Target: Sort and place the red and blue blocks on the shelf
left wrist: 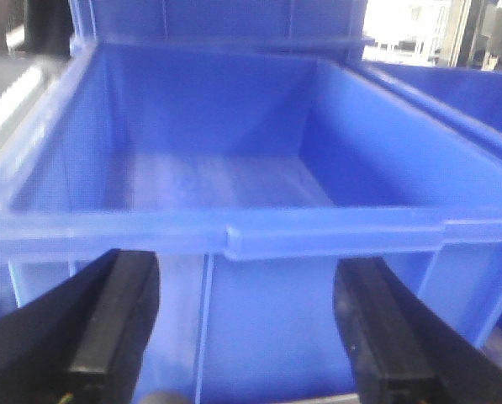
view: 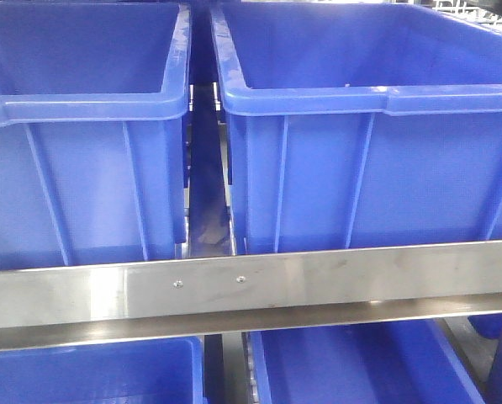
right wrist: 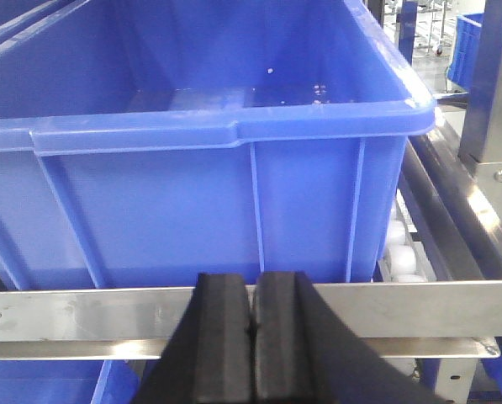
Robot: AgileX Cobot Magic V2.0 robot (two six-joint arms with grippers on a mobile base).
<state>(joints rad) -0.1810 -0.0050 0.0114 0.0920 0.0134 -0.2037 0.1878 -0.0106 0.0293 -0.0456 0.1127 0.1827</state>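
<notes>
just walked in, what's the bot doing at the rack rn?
Both arms face the steel shelf, which carries large blue bins on two tiers. The left hand is open in front of one bin, whose visible interior looks empty. The right hand is shut with nothing visible between its fingers, level with the front rail below another bin. No red or blue block shows in any view, so neither hand is carrying one right now.
</notes>
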